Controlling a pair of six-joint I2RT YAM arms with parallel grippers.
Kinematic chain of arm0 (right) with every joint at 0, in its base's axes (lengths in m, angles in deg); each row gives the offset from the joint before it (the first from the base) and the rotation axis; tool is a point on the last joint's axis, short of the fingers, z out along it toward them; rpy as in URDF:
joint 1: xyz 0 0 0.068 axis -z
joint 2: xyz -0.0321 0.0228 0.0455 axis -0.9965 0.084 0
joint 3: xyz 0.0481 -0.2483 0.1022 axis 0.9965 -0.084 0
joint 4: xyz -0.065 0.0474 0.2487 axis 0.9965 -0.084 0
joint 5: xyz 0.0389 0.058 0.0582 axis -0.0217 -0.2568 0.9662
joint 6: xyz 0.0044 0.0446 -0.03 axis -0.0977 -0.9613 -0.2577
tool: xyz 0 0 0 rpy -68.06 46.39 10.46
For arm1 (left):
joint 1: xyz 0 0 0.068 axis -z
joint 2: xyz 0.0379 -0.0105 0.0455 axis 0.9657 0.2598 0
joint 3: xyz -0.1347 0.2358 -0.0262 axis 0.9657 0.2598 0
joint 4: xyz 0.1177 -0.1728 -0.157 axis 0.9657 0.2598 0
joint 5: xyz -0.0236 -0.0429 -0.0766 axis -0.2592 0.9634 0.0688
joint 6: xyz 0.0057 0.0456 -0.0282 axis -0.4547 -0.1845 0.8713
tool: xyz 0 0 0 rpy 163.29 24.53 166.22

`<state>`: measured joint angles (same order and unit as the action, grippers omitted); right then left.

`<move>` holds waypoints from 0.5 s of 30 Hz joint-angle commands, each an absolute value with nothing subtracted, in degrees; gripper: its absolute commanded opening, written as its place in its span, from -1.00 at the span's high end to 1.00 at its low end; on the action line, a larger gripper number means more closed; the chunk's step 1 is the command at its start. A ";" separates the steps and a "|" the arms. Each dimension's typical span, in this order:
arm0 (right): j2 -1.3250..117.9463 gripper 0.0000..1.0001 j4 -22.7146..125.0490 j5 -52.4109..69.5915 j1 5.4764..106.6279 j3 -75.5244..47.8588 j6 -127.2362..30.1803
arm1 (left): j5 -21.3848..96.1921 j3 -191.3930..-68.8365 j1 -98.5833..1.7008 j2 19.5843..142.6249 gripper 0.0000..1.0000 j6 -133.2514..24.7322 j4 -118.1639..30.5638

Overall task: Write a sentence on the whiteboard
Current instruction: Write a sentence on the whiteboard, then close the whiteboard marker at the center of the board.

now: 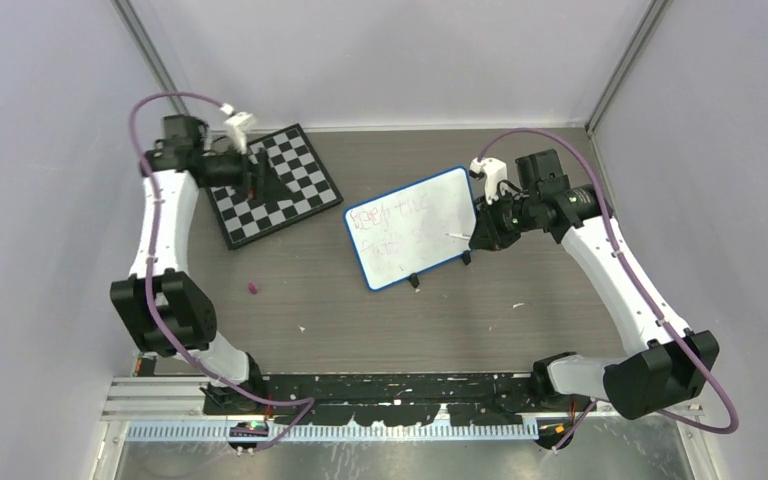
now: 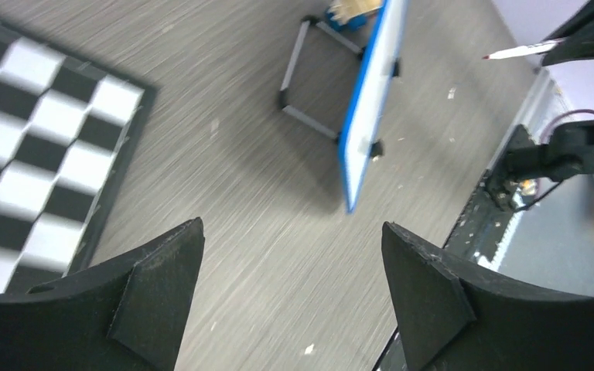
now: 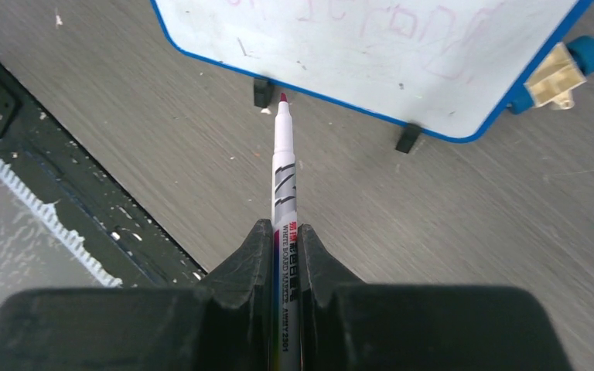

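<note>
The whiteboard (image 1: 410, 228) stands tilted on small black feet at the table's middle right. Faint reddish-pink scribble, the sentence (image 1: 392, 222), crosses its white face (image 3: 371, 54). My right gripper (image 3: 286, 236) is shut on a white marker (image 3: 285, 178). The marker's bare red tip points at the board's lower blue edge, and I cannot tell whether it touches. From above, the right gripper (image 1: 480, 238) sits at the board's right edge. My left gripper (image 2: 292, 239) is open and holds nothing. It hangs over the chessboard, far left of the whiteboard (image 2: 367, 116).
A black-and-white chessboard (image 1: 275, 185) lies at the back left. A small pink bit (image 1: 253, 288) rests on the table's left side. A blue knob and beige clip (image 3: 564, 66) stick out behind the board's corner. A black rail (image 1: 390, 385) runs along the near edge.
</note>
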<state>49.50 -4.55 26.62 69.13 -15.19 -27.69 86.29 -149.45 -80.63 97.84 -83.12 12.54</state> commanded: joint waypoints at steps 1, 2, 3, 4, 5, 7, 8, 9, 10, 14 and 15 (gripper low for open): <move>49.05 0.99 0.19 31.86 69.18 -17.98 -30.39 | 84.34 -146.77 -90.52 95.34 -0.68 -98.64 30.07; 49.33 0.99 0.72 32.55 69.15 -18.54 -30.71 | 82.06 -145.96 -92.06 95.53 -0.66 -100.83 31.52; 49.63 0.99 1.06 33.18 69.17 -19.08 -30.99 | 79.87 -144.87 -93.34 95.62 -0.64 -102.10 32.01; 49.87 0.99 1.24 33.85 69.14 -19.52 -31.18 | 77.77 -143.61 -94.56 95.60 -0.61 -103.03 31.94; 50.03 0.99 1.26 34.35 69.17 -19.77 -31.31 | 75.55 -142.32 -95.87 95.54 -0.58 -103.87 31.35; 49.88 0.99 1.33 34.77 69.17 -20.31 -31.63 | 70.69 -138.76 -96.20 94.67 -0.54 -104.18 29.28; 49.76 0.99 1.36 34.85 69.10 -20.44 -31.81 | 68.67 -136.66 -96.16 93.70 -0.53 -104.40 27.70; 49.55 0.99 1.33 34.87 69.13 -20.61 -32.09 | 67.13 -134.21 -96.11 92.58 -0.52 -104.45 26.02; 49.36 0.99 1.21 35.06 69.07 -20.72 -32.31 | 65.43 -132.13 -95.82 91.49 -0.52 -104.56 24.24; 48.43 0.99 0.63 35.49 69.03 -21.12 -32.87 | 57.06 -125.36 -93.44 88.13 -0.50 -105.35 19.48; 48.16 1.00 0.55 35.41 69.05 -21.36 -32.97 | 55.42 -124.23 -93.03 87.79 -0.47 -105.56 18.54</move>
